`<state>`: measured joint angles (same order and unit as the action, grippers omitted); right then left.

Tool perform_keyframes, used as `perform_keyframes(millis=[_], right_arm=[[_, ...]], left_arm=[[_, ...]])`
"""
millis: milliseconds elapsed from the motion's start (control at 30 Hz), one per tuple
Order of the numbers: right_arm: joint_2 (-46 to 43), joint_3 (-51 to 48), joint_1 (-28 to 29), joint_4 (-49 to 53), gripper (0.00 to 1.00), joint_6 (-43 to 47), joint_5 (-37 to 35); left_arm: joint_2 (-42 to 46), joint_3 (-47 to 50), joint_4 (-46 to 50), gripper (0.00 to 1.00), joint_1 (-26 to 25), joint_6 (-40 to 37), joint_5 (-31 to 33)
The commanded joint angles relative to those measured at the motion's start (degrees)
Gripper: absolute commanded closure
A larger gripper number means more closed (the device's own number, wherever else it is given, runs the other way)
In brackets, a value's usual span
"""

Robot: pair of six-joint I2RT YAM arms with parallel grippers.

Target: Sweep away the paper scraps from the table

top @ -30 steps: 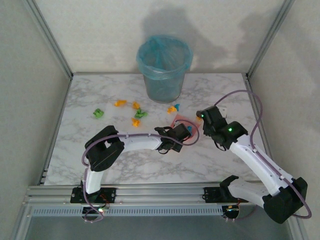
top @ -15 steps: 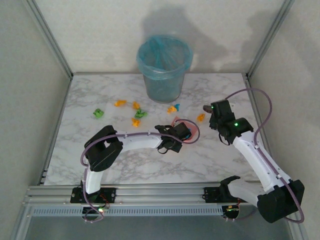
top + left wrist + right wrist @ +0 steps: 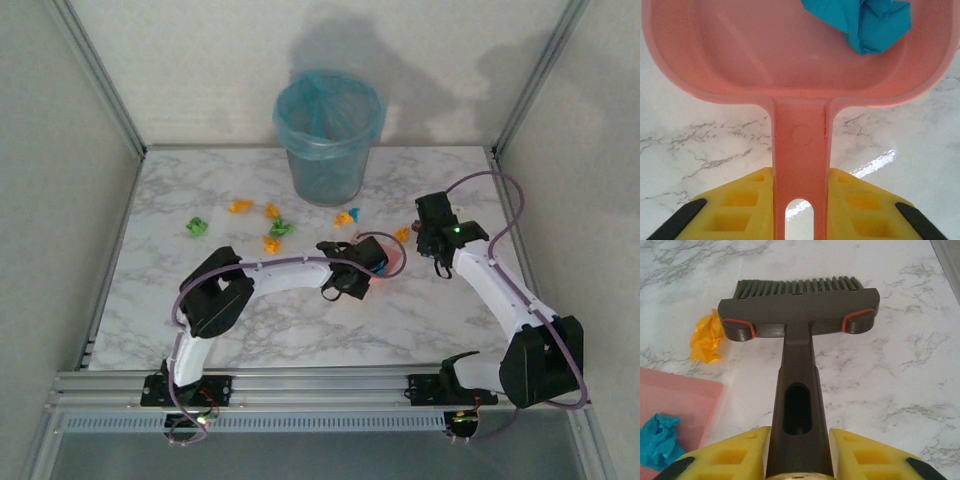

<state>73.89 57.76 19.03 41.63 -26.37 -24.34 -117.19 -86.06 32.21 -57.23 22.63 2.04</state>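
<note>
One blue scrap (image 3: 875, 22) in pink dustpan (image 3: 740, 60), left fingers (image 3: 740, 210) clamped on its handle, right fingers (image 3: 730, 460) clamped on brush (image 3: 800, 315)

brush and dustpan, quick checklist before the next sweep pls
1. Grip of right gripper on brush: ok.
2. Grip of left gripper on dustpan handle: ok.
3. Collected blue scrap inside the dustpan: ok.
4. Nearby orange scrap in the pan: not ok, it lies on the table by the brush's left end.
5. Bristles touching the table: cannot tell.
6. Table swept: not ok, other scraps lie left of the bin.
</note>
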Motion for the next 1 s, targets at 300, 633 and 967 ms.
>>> perform_keyframes(millis=[300,633,967], right_arm=[[-1.81,-3.02,6.12,2.58,1.00,-0.12,2.11],[-7.47,-5.73,15.70,5.92,1.00,-4.10,0.36],[-16.51,-6.42,17.04,6.37,1.00,-6.06,4.30]], left_arm=[[-5.21,-5.80,4.97,1.00,1.16,-1.19,-2.62],[-4.50,-4.70,3.28,1.00,1.51,0.28,1.09],[-0.27,4.35,-4.30,1.00,1.77,-0.25,2.56]])
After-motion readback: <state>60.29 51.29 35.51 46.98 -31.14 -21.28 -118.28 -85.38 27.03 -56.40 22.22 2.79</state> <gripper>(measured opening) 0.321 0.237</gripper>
